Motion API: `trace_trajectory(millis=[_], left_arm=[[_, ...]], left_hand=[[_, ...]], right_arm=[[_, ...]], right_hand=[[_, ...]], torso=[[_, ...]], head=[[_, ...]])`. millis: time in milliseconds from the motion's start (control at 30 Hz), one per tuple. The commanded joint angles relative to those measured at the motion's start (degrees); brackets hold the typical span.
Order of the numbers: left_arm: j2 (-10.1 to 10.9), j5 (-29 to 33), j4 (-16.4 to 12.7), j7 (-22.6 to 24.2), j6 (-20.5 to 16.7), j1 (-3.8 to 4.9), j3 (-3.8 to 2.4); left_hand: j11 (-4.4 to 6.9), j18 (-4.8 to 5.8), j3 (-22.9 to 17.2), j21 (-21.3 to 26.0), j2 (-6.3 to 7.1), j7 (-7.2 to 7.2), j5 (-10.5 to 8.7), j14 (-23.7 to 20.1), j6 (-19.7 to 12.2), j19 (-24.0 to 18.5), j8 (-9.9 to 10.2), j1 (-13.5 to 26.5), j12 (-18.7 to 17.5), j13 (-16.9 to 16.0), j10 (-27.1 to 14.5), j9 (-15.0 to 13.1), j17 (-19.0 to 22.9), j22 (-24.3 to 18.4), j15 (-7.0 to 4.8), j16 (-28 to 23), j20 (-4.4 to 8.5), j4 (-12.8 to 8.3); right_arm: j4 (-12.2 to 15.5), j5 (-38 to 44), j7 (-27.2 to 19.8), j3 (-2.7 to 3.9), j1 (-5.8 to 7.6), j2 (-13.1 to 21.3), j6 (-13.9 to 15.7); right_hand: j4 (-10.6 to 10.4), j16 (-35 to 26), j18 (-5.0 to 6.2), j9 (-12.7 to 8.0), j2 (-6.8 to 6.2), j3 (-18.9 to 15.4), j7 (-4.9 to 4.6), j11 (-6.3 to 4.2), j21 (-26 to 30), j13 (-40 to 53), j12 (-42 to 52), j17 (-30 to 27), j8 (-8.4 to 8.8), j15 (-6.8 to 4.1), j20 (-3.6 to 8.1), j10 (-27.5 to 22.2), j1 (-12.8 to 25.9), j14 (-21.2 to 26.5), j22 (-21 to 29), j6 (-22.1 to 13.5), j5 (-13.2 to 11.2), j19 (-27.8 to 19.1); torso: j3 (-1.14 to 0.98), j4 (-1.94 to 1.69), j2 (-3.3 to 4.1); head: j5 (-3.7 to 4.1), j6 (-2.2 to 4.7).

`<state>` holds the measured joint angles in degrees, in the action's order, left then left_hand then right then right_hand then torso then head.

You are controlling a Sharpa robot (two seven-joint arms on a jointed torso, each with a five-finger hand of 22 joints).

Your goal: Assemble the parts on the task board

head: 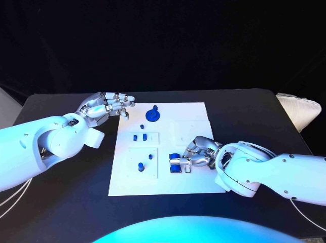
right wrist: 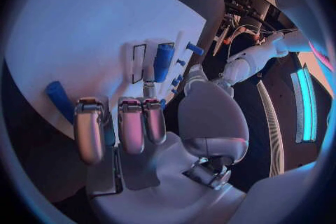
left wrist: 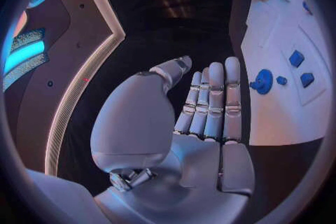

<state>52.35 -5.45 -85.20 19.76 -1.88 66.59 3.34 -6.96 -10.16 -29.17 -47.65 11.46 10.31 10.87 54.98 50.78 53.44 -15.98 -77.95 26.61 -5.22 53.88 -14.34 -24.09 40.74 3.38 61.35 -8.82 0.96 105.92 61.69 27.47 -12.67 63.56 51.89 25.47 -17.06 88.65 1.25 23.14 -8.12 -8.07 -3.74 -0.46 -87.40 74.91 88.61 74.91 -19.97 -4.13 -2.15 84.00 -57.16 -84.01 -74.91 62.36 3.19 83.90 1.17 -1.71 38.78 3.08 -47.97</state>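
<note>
Lying crosswise, apparently, under right hand: part

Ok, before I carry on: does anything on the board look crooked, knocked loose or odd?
Nothing stands out. The task board lies flat and square on the table, the blue gear and small blue pieces sit on it. The right robot hand is at a blue part near its edge; the left robot hand holds nothing.

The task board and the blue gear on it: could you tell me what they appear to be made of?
The task board looks like a matte white plastic or coated plate: flat, evenly white, without glare. The blue gear looks like moulded or printed plastic: uniform saturated blue, toothed edge, only a dull sheen in the left wrist view. Neither material is certain from looks alone.
</note>
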Motion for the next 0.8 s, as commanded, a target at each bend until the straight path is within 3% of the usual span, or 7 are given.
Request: trace_trajectory(millis=[33, 67, 167, 367, 400, 600, 800], left_arm=[[-0.03, 0.28, -0.10, 0.21, 0.95, 0.00, -0.03], [-0.03, 0.28, -0.09, 0.22, 0.94, 0.00, -0.03], [-0.03, 0.28, -0.09, 0.26, 0.91, 0.00, -0.03], [-0.15, 0.28, -0.01, 0.33, 0.85, 0.00, -0.03], [-0.17, 0.28, 0.00, 0.36, 0.83, 0.00, -0.02], [-0.34, 0.28, 0.09, 0.55, 0.71, -0.01, -0.01], [-0.55, 0.28, 0.09, 0.85, 0.84, -0.01, 0.01]], left_hand=[[-0.18, -0.37, 0.10, 0.32, -0.26, -0.05, -0.27, -0.11, 0.25, 0.36, -0.31, 0.43, -0.17, 0.07, -0.41, 0.09, 0.09, -0.07, -0.16, 0.36, 0.17, 0.41], [-0.18, -0.37, 0.10, 0.32, -0.26, -0.05, -0.27, -0.11, 0.25, 0.36, -0.31, 0.43, -0.17, 0.07, -0.41, 0.09, 0.09, -0.07, -0.16, 0.36, 0.17, 0.41], [-0.18, -0.37, 0.10, 0.32, -0.26, -0.05, -0.27, -0.11, 0.25, 0.36, -0.31, 0.43, -0.17, 0.07, -0.41, 0.09, 0.09, -0.07, -0.16, 0.36, 0.17, 0.41], [-0.18, -0.37, 0.10, 0.32, -0.26, -0.05, -0.27, -0.11, 0.25, 0.36, -0.31, 0.43, -0.17, 0.07, -0.41, 0.09, 0.09, -0.07, -0.16, 0.36, 0.17, 0.41], [-0.18, -0.37, 0.10, 0.32, -0.26, -0.05, -0.27, -0.11, 0.25, 0.36, -0.31, 0.43, -0.17, 0.07, -0.41, 0.09, 0.09, -0.07, -0.16, 0.36, 0.17, 0.41], [-0.19, -0.37, 0.07, 0.35, -0.31, -0.05, -0.29, -0.12, 0.23, 0.39, -0.32, 0.37, -0.20, 0.09, -0.48, 0.10, 0.10, -0.09, -0.15, 0.38, 0.17, 0.43], [-0.19, -0.37, 0.07, 0.37, -0.31, -0.05, -0.30, -0.13, 0.22, 0.41, -0.33, 0.33, -0.18, 0.09, -0.47, 0.11, 0.10, -0.11, -0.15, 0.39, 0.17, 0.43]], right_arm=[[0.51, 1.94, -2.91, -0.03, -0.16, 0.50, 0.14], [0.68, 1.76, -4.14, -0.03, -0.18, 0.69, 0.56], [1.18, 1.33, -7.51, -0.03, -0.22, 1.20, 2.05], [2.23, -1.18, -13.99, -0.02, -0.22, 3.20, 4.80], [2.42, -2.15, -15.01, -0.02, -0.19, 3.79, 5.18], [3.14, -7.19, -18.22, 0.04, 0.70, 8.56, 5.04], [2.21, -6.50, -18.72, 0.04, 1.72, 13.71, 3.47]], right_hand=[[0.13, -0.01, -0.63, -0.06, 1.32, 1.15, -0.07, -0.03, 0.25, 14.11, -0.13, 10.86, -0.33, 0.01, 0.21, 5.23, -3.59, -5.08, -14.00, -0.47, 0.32, 5.27], [0.33, -0.01, -0.62, -0.10, 2.25, 1.82, -0.04, 0.01, 0.32, 14.06, -0.23, 10.88, -0.42, 0.01, 0.20, 5.19, -6.36, -5.09, -13.98, -0.57, 0.78, 5.25], [0.53, -0.19, -0.53, -0.25, 3.02, 2.23, -0.14, 0.07, 0.75, 13.86, -0.60, 10.43, -0.51, 0.04, 0.16, 5.02, -11.27, -4.99, -13.84, -1.01, 1.87, 5.13], [1.12, -0.26, -0.49, -0.39, 2.41, 3.81, -0.45, 0.32, 1.00, 13.87, -0.67, 10.34, -0.91, 0.19, 0.08, 4.98, -19.77, -4.98, -13.79, -2.15, 0.40, 5.08], [1.04, -0.26, -0.49, -0.51, 2.52, 4.26, -0.66, 0.46, 0.98, 13.93, -0.57, 10.33, -0.78, 0.33, -0.01, 5.03, -20.77, -4.98, -13.80, -2.68, 1.05, 5.09], [1.13, -0.21, -0.52, -1.14, 2.83, 5.49, -1.41, 1.08, 0.89, 14.10, -0.31, 10.51, 0.10, 0.82, -0.41, 5.15, -23.40, -5.02, -13.86, -4.50, 2.48, 5.13], [1.13, -0.12, -0.60, -1.40, 2.62, 5.77, -1.62, 1.28, 0.51, 14.14, -0.24, 10.79, 0.47, 1.02, -0.57, 5.18, -23.99, -5.08, -14.01, -4.85, 3.28, 5.23]], torso=[[-0.02, 0.01, 0.00], [-0.02, 0.01, 0.00], [-0.01, 0.02, 0.02], [-0.01, 0.01, -0.04], [0.01, 0.02, -0.06], [0.05, 0.03, -0.07], [0.06, 0.15, -0.08]], head=[[-0.08, -0.02], [-0.08, -0.02], [-0.01, 0.12], [0.05, 0.11], [0.10, 0.15], [0.62, 0.31], [1.21, 0.60]])
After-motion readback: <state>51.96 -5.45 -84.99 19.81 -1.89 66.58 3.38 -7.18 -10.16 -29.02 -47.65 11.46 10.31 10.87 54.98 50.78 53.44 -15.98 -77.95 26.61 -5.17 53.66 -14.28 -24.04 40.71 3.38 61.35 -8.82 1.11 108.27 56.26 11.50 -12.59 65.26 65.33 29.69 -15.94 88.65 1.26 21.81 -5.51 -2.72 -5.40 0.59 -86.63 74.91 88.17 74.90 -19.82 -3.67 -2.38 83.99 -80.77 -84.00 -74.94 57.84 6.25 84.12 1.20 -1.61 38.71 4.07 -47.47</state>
